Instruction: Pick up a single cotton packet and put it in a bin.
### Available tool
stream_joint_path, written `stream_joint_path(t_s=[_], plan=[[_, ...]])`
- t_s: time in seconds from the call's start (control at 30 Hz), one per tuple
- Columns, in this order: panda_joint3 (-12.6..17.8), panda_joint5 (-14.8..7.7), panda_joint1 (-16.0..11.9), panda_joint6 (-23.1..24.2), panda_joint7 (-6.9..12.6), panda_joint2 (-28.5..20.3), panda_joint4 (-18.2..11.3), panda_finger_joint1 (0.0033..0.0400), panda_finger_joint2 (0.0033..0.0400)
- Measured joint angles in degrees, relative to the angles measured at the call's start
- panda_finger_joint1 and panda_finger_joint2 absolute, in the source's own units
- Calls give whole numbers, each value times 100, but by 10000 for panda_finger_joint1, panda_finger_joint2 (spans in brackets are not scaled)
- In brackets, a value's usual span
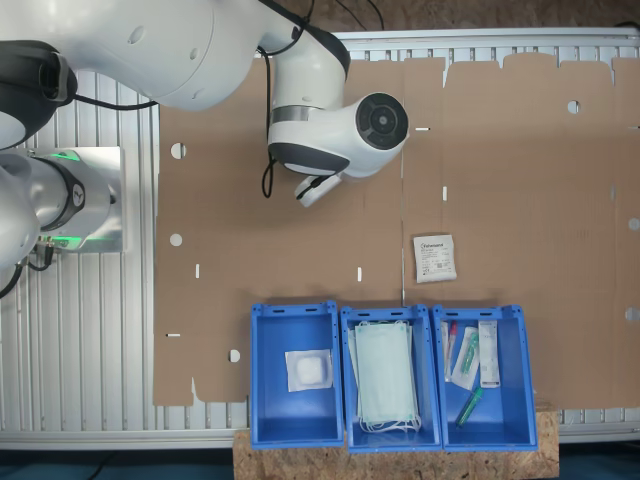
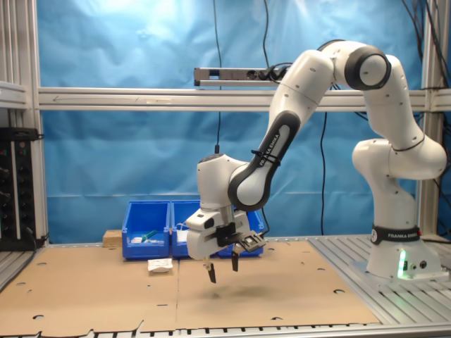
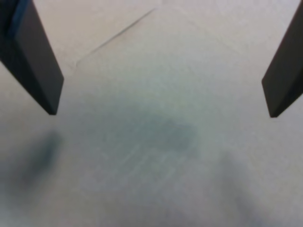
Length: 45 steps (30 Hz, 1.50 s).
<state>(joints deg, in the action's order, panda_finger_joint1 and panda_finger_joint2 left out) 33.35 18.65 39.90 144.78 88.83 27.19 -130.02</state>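
Cotton packet (image 1: pixel 434 257) first: it lies flat on the brown cardboard sheet (image 1: pixel 520 160), printed face up, just short of the row of three blue bins and nearest the gap between the middle one and the one holding syringes and tubes (image 1: pixel 478 376). In the second exterior view the same packet (image 2: pixel 161 265) sits in front of the bins, well apart from the gripper (image 2: pixel 223 270), which hangs above bare cardboard with its fingers spread and nothing between them. The wrist view agrees: two dark fingertips (image 3: pixel 40 80) far apart over plain board.

To my eye the step in hand is the approach. The arm needs to travel across to the packet and centre over it before descending. Because the packet is thin and flat, the fingers should come down until they nearly touch the board and close across a narrow side, or it may slide or buckle.

The bin (image 1: pixel 293 372) at the first exterior view's left, holding one plain white pad (image 1: pixel 308 369), looks the likely target.
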Motion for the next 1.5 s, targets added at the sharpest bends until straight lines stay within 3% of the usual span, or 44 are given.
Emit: stream_joint_path(t_s=[0.3,0.6,1.03,1.5], plan=[[3,0,0,-225,0,-228,211,400,400],[115,-26,-2,-523,0,-319,680,400,400],[339,-33,-138,-1184,-23,-304,1738,400,400],[403,-33,-768,-1769,-415,210,3060,400,400]])
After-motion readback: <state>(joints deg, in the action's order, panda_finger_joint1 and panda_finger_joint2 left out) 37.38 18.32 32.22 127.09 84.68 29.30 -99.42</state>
